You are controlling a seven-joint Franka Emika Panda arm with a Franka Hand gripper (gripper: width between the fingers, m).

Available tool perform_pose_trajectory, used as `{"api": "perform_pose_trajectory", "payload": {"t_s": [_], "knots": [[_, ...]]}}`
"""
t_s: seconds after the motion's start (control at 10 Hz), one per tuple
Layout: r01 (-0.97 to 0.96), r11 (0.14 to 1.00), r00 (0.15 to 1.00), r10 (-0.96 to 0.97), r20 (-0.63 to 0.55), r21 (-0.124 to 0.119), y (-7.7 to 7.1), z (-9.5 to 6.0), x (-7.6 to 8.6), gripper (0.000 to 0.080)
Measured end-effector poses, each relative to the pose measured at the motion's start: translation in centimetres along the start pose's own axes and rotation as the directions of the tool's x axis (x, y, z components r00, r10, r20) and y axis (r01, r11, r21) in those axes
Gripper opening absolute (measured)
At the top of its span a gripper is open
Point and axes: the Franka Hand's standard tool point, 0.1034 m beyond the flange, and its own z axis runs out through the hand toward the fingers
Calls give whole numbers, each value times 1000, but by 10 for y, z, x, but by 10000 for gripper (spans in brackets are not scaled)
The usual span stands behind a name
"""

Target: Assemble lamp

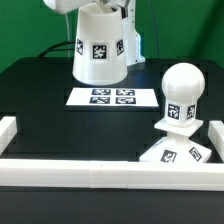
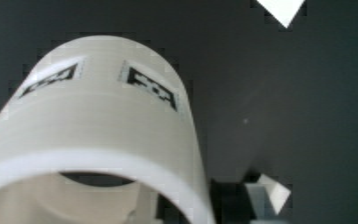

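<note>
White plastic shade, a truncated cone wearing black-and-white square tags, is hanging above the black surface behind the marker board, with the tool gripping its top. Bulb is standing on the base at the exterior view's right.

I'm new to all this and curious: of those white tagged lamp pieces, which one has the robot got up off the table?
The cone-shaped shade, held at the back under the gripper. The round bulb stands on the square base by the rail at the exterior view's right.
</note>
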Motion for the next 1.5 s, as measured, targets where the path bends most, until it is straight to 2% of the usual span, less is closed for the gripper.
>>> {"api": "perform_pose_trajectory", "payload": {"t_s": [0.3,0.4,0.5,0.6,0.8,1.0,1.1,1.3,1.5], "knots": [[2,1000,1000,-2,1,3,-1,1,1,45],[-13,1000,1000,13,5,18,-6,2,3,45],[-29,999,1000,29,11,28,-18,-11,16,45],[-24,1000,1000,24,-7,18,-23,-27,34,45],[-53,998,998,53,-16,18,-33,-58,67,45],[-109,994,994,109,-29,13,-43,-73,94,45],[-127,992,991,127,-39,11,-47,-74,110,45],[-137,991,990,137,-37,3,-57,-56,127,45],[-116,993,992,116,-42,-5,-60,-41,132,45]]}}
